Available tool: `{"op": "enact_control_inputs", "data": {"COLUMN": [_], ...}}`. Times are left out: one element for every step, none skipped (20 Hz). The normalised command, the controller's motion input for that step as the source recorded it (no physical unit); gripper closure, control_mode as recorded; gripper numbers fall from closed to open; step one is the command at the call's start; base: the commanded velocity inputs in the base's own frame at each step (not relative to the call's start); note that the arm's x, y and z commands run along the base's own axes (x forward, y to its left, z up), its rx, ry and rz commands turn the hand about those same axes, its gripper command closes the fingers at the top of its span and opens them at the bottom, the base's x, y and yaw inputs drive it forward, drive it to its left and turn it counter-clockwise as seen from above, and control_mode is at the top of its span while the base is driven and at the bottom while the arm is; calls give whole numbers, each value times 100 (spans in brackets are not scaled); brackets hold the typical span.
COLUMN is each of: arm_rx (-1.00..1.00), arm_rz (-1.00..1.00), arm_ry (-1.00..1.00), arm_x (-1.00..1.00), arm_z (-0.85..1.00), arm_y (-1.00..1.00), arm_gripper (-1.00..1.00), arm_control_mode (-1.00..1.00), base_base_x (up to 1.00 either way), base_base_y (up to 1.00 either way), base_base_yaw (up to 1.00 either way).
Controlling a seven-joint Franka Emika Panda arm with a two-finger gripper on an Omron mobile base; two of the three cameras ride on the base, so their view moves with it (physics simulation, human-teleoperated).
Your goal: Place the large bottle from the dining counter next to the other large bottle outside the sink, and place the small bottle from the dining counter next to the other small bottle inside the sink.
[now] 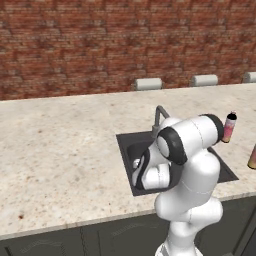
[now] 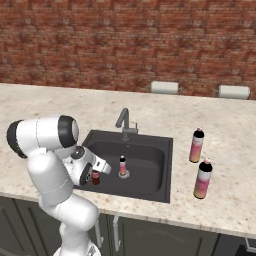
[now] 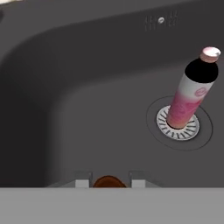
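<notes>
Fingers [image 3: 83, 182] pinch the small bottle [image 2: 95, 177], dark brown-red, down in the sink [image 2: 150, 187]; its rounded top shows between the tips. Nearby, the pale pink-based bottle [image 3: 189, 92] stands on the drain [image 3: 192, 129].

No words, numbers or brand names can be read anywhere; the pale small bottle [image 3: 191, 94] standing on the sink drain carries only a small round pink emblem on its label, too blurred to make out any letters or a sign.
</notes>
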Motion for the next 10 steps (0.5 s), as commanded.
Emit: {"op": "enact_control_inputs", "data": {"arm_rx": [2, 2, 1, 1, 2, 2, 2, 2, 1, 1], "arm_rz": [0, 0, 0, 0, 0, 0, 0, 0, 0, -1], "arm_ry": [-3, -3, -2, -2, -3, -4, -4, -3, -3, -2], "arm_x": [-3, -4, -6, -5, -1, 0, 0, 0, 0, 0], "arm_z": [-27, -28, -30, -28, -24, -18, -9, 0, 0, 2], "arm_y": [0, 0, 0, 0, 0, 0, 0, 0, 0, 2], "arm_gripper": [100, 100, -100, -100, -100, -100, -100, -100, -100, -100], "arm_control_mode": [-100, -100, -100, -100, -100, -100, -100, -100, -100, -100], "base_base_x": [0, 0, 0, 0, 0, 0, 0, 0, 0, 0], "base_base_y": [0, 0, 0, 0, 0, 0, 0, 0, 0, 0], "base_base_yaw": [0, 0, 0, 0, 0, 0, 0, 0, 0, 0]}}
